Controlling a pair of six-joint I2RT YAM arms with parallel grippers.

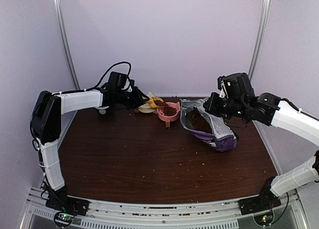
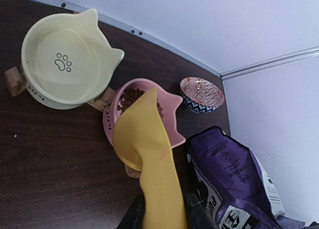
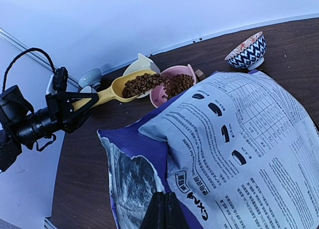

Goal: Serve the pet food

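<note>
Spilling easily, the pet food is loose, light, dry kibble that rolls and scatters, so I judge it cannot be pinched and must travel in the yellow scoop, taken by its stiff handle; 1 heap lies in that scoop, tipped over the pink bowl at 12 o'clock on the table; more lies in the bowl; the left gripper clamps the handle between narrow fingers; at 2 o'clock the soft purple bag slumps open, its rim pinched by the right gripper, fingers fully closed.
</note>
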